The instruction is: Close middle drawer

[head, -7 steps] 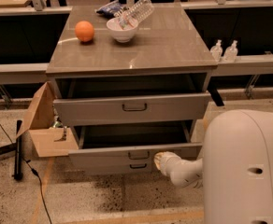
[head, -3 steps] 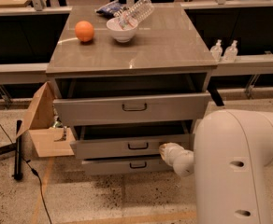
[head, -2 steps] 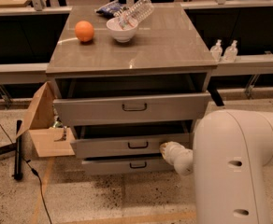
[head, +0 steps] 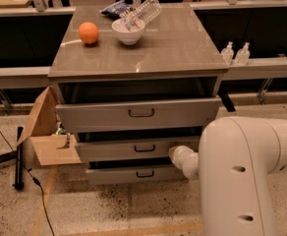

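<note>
A: Where does the middle drawer [head: 129, 150] sit?

B: At 6 o'clock in the view, under the top drawer [head: 104, 115] and above the bottom drawer [head: 119, 175]. Its front juts slightly out of the cabinet. The tool [head: 177, 155] is at the 3 o'clock end of that front, well off to the side of the handle [head: 144, 148].

A: What could go wrong?

B: A push so far off-centre may twist the drawer until it jams on its runners. The tool may also slide off the 3 o'clock edge and miss the panel. A hard shove could shake the table [head: 183, 48] and set the orange [head: 88, 33] rolling.

A: What stays hidden?

B: The white arm [head: 246, 176] covers the cabinet's 4 o'clock corner. The tool is pressed together, but whether it really touches the front cannot be told. The drawer's inside is only a dark gap.
</note>
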Robot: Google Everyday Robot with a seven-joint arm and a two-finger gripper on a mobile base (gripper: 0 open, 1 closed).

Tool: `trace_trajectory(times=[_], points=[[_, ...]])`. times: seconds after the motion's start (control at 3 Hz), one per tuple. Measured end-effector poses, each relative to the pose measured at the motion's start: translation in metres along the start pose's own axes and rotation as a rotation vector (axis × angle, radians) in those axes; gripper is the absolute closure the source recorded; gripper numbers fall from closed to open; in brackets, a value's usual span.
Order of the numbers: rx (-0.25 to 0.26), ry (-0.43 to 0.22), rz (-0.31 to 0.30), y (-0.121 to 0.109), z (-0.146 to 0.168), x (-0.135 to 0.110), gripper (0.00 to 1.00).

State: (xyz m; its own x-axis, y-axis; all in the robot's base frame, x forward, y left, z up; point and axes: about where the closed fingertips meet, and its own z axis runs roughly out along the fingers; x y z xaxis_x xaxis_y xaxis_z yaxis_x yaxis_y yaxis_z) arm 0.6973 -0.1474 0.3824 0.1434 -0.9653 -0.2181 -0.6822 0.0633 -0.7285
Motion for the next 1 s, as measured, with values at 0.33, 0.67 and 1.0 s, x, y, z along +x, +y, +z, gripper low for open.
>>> trace_trajectory(times=[0.33,0.67,1.0], points=[[0.0,0.003,-0.013,-0.006,0.008,0.005,1.0],[-0.015,-0.02,0.025,-0.007,-0.006,0.008,1.0],[-0.065,-0.077,0.067,0.003,-0.05,0.001,1.0]])
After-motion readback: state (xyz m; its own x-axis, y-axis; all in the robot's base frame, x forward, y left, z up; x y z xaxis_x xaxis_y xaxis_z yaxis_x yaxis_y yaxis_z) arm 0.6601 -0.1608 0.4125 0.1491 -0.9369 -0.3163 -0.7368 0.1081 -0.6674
